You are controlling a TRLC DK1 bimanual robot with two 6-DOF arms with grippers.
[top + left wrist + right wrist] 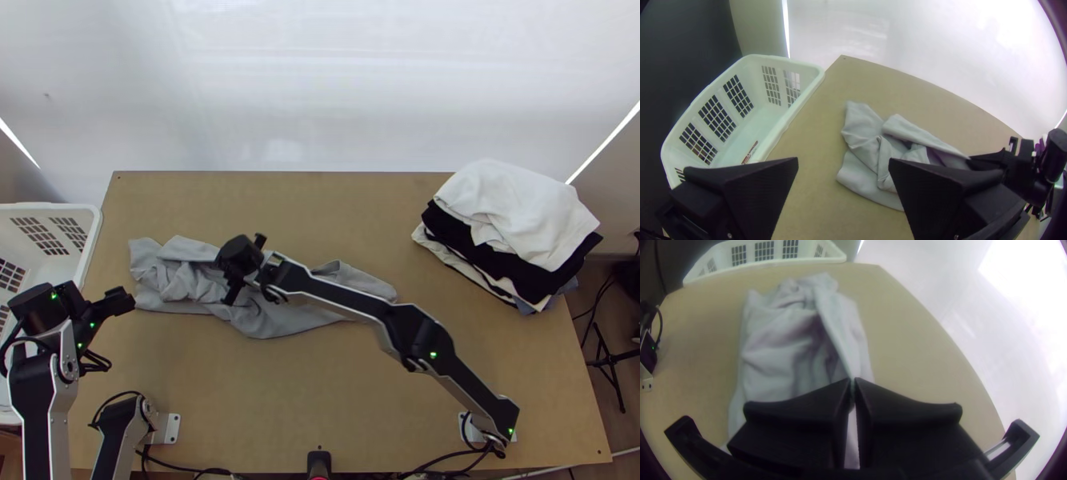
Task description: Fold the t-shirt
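Across the left half of the table (360,400), the shirt (280,316) lies bunched, and here's the danger: the right gripper (852,384) is clamped on just a narrow pinch, so a pull could slip free or drag the creases along. Its arm (412,328) spans the middle; the left gripper (843,163), wide open and empty, hangs by the left edge.

We see free table (264,384) on the near and far sides of the grey shirt (280,320); the right arm (344,298) bars the way over its right half, the left gripper (120,301) and basket (90,240) crowd its left
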